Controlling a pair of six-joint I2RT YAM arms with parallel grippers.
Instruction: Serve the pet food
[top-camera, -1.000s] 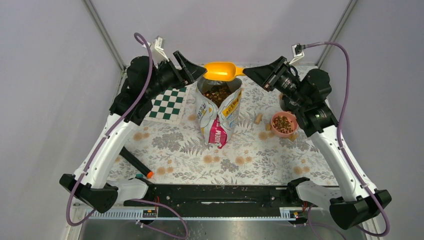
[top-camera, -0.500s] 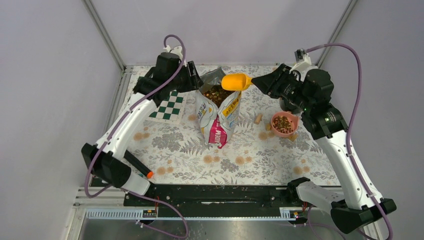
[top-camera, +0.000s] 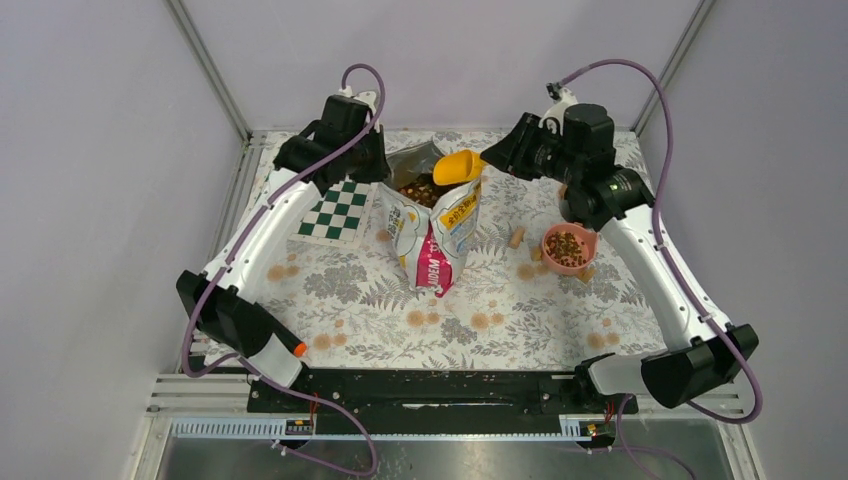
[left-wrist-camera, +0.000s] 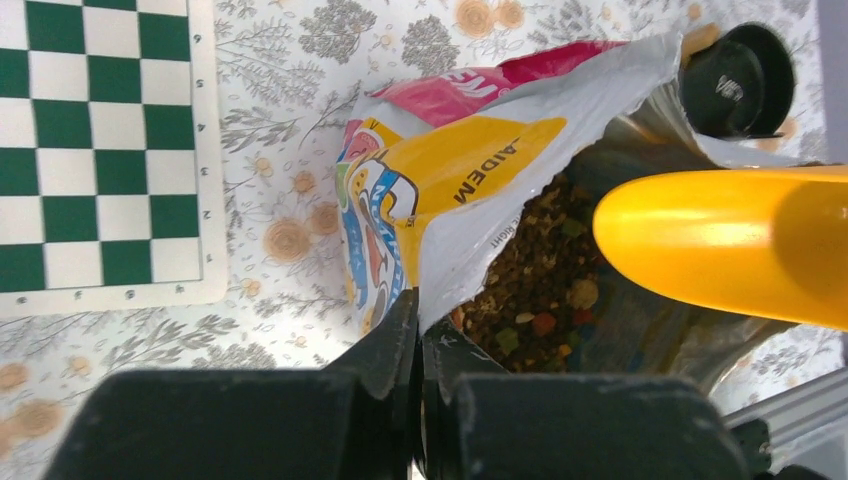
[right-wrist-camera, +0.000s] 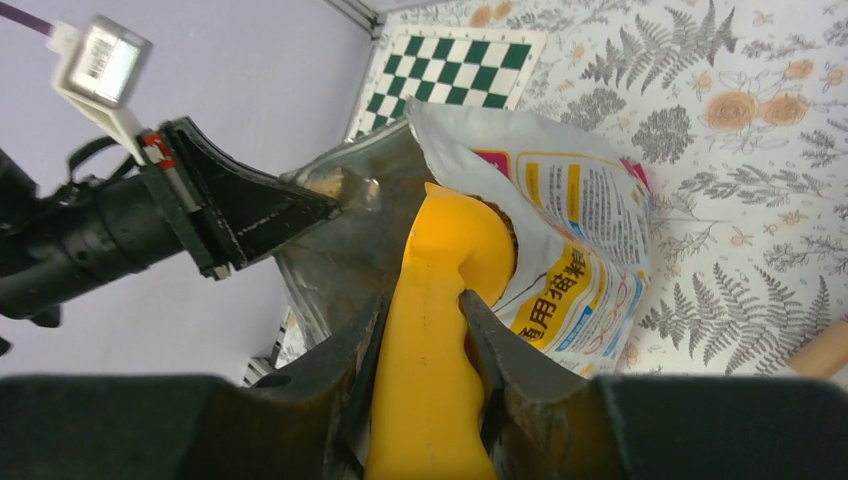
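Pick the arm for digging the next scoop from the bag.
Right. The right gripper grips the yellow scoop, whose bowl sits at the bag mouth over the kibble. The left gripper is shut on the bag's rim, holding it open.

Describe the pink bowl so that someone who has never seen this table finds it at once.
On the floral-patterned table, find the upright pet food bag in the middle and look to its right. There, among scattered tan cork-like pieces, sits the pink bowl. It is the only round pink dish, and it holds brown kibble.
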